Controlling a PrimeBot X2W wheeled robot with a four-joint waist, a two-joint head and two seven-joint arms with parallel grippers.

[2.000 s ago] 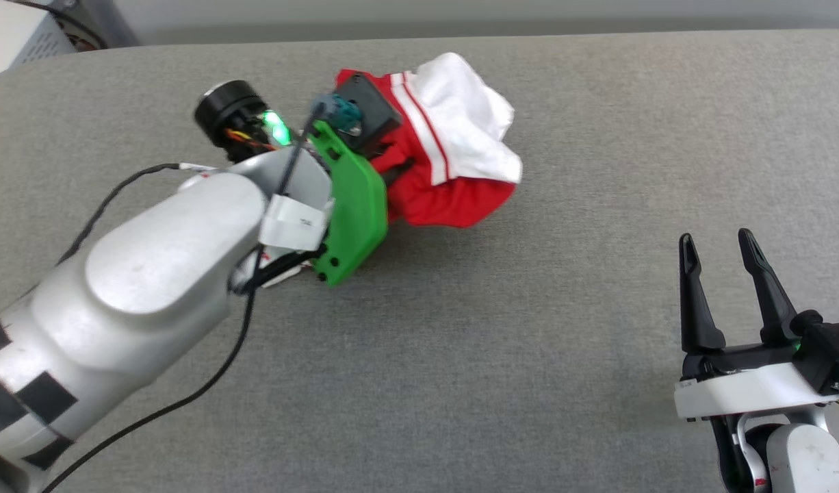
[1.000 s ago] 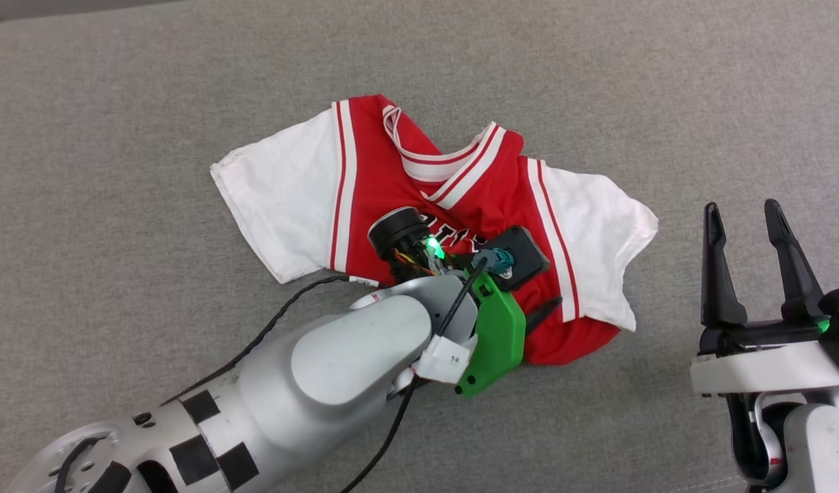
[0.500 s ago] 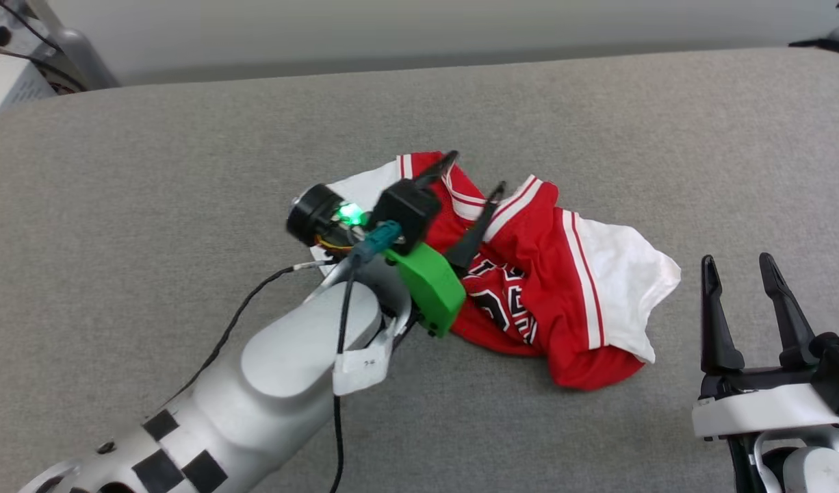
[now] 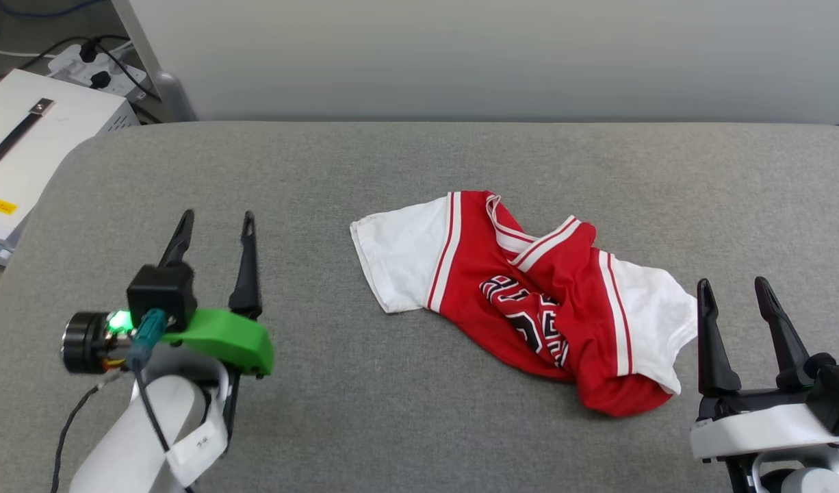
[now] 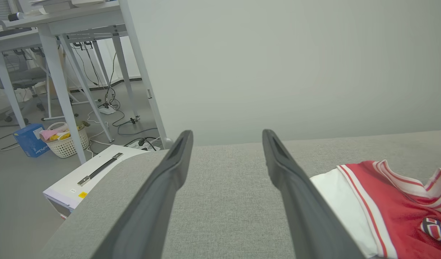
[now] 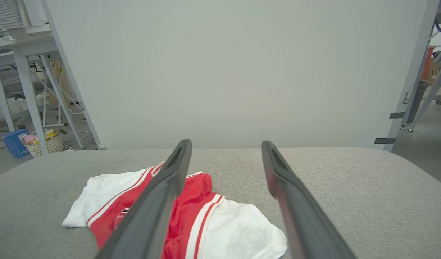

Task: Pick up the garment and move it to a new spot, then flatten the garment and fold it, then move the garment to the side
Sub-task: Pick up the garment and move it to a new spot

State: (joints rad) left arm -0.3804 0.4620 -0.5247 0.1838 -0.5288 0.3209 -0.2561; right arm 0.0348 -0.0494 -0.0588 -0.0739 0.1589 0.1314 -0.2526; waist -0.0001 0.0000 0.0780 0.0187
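Garment (image 4: 474, 274) lies crumpled on the grey table (image 4: 392, 411), front up, collar toward the far edge (lettering half lost in folds), long axis sleeve to sleeve, slanting far-left to near-right. Left gripper (image 4: 217, 219) wide open, empty, well apart; right gripper (image 4: 731, 284) wide open, empty, just beside the near sleeve.

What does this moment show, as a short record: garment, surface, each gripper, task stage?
garment: red and white jersey, crumpled, front up, lettering partly creased
surface: grey padded table
left gripper: jaws open, empty, well apart from garment
right gripper: jaws open, empty, near garment's edge
task stage: garment lies loose, not flattened or folded
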